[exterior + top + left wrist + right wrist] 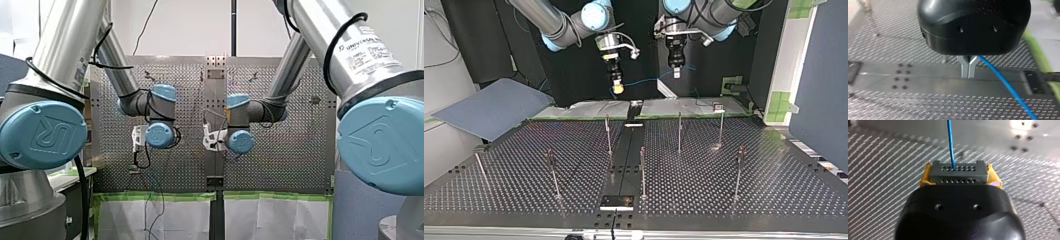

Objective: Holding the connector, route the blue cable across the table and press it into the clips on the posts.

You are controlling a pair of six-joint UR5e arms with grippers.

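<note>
In the right wrist view my right gripper (958,171) is shut, with its yellow pads (925,176) on a grey connector (958,176) that has rows of small holes. The blue cable (950,142) leaves the connector and runs ahead over the table. In the top view this gripper (618,90) hangs above the table's far edge. The cable (649,79) spans from it to my left gripper (677,74). Seen from the left wrist, the metal fingers (965,70) are pressed together on the cable (1008,87), which trails off beside them. Several thin posts (608,135) (679,131) with clips stand on the perforated table.
A plain metal rail (624,155) runs down the table's middle to a black plate (616,201). More posts (553,172) (739,170) stand nearer the top view's camera. A grey-blue sheet (489,107) lies off the top view's left. White paper with green tape (594,107) borders the far edge.
</note>
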